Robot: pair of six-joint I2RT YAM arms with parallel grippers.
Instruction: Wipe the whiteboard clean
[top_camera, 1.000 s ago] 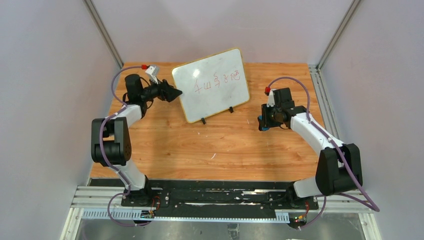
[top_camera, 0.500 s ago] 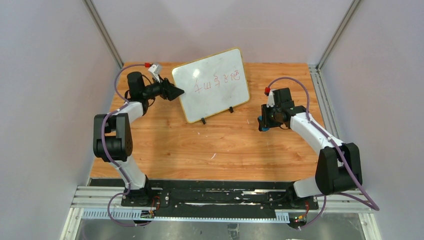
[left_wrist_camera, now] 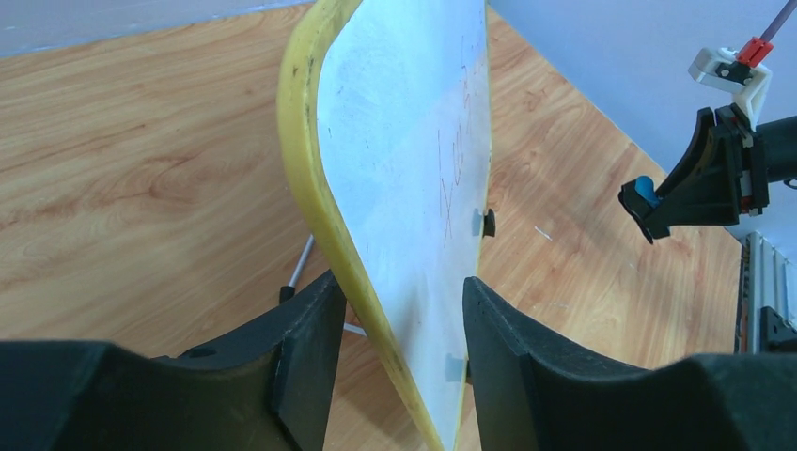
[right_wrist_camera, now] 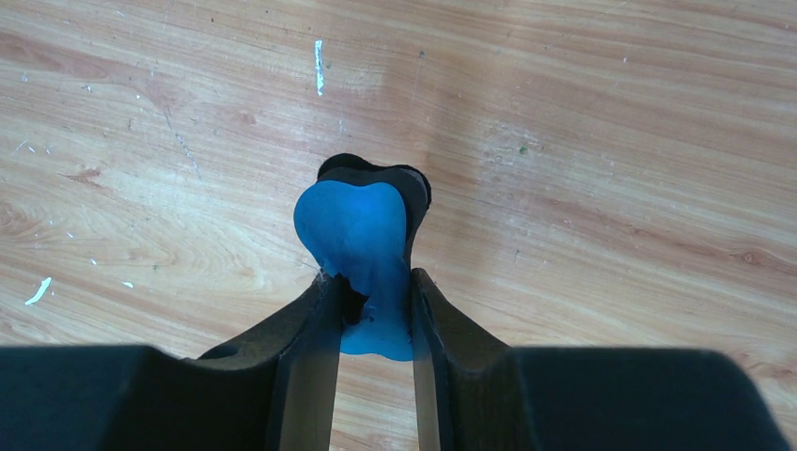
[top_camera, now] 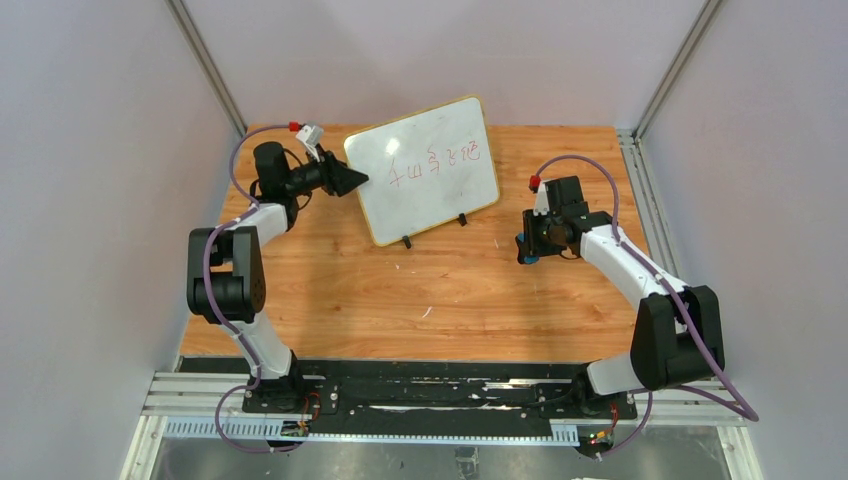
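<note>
- From above: lists the whiteboard (top_camera: 425, 170) standing tilted on its black feet (top_camera: 406, 241) at the far middle of the table (top_camera: 400, 300), with red marks (top_camera: 432, 160) unwiped across its upper half.
- Same view: places the left gripper (top_camera: 350, 182) at the board's left edge, having crept in from just beside it over the last second. Places the right gripper (top_camera: 525, 245) low over the wood, well to the right of the board and apart from it, unmoved.
- From the left wrist: finds the whiteboard's (left_wrist_camera: 404, 169) yellow-framed edge between the two black fingers (left_wrist_camera: 310, 357) of the left gripper (left_wrist_camera: 402, 285), with jaws narrowing from a wider spread. Possibly pinching the frame already, but cannot tell from this angle whether both pads touch.
- From the right wrist: records the right gripper (right_wrist_camera: 369, 282) clenched on a blue eraser (right_wrist_camera: 352, 235), with black felt (right_wrist_camera: 414, 188) behind the blue, hanging just above bare wood.
- Reading for the task: takes the closing-in as bracing the board so that it will not slide under a wipe. Leaves the wiping itself not yet begun, with the eraser yet to be carried across to the writing.
</note>
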